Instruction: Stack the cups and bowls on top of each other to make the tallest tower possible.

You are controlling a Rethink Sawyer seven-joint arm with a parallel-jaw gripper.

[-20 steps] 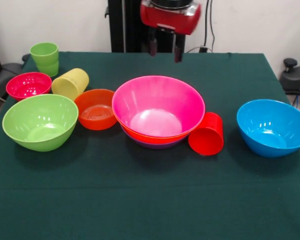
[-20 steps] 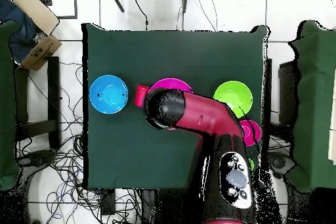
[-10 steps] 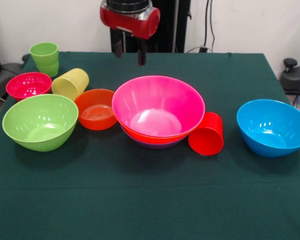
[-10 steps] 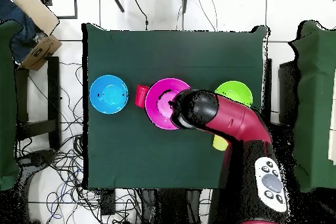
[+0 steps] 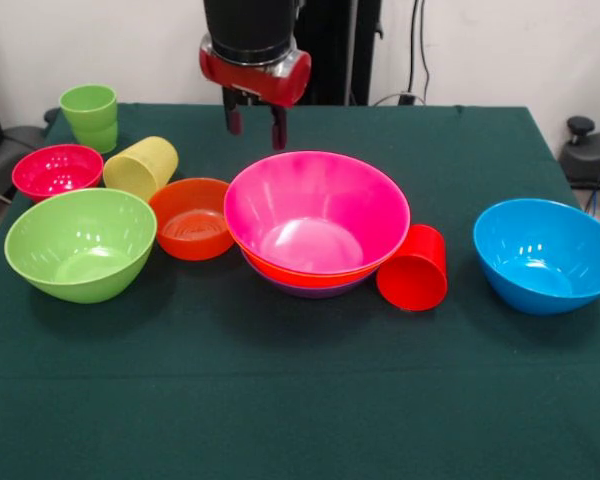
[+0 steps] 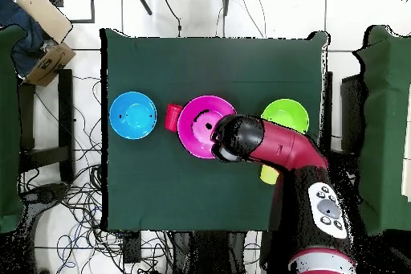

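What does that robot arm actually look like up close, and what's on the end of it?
The arm is a thick rounded tube, glossy red with black sections, and carries a grey oval panel of buttons. Its end is a black cylinder with a red collar. The gripper below has two short dark fingers.

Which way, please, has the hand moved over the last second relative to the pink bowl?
Yes: in the front view the hand has shifted left and come lower, from above the middle of the pink bowl's far rim to the left part of that rim.

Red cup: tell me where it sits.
In the front view the red cup lies tipped against the right side of the pink bowl, with the blue bowl farther right.
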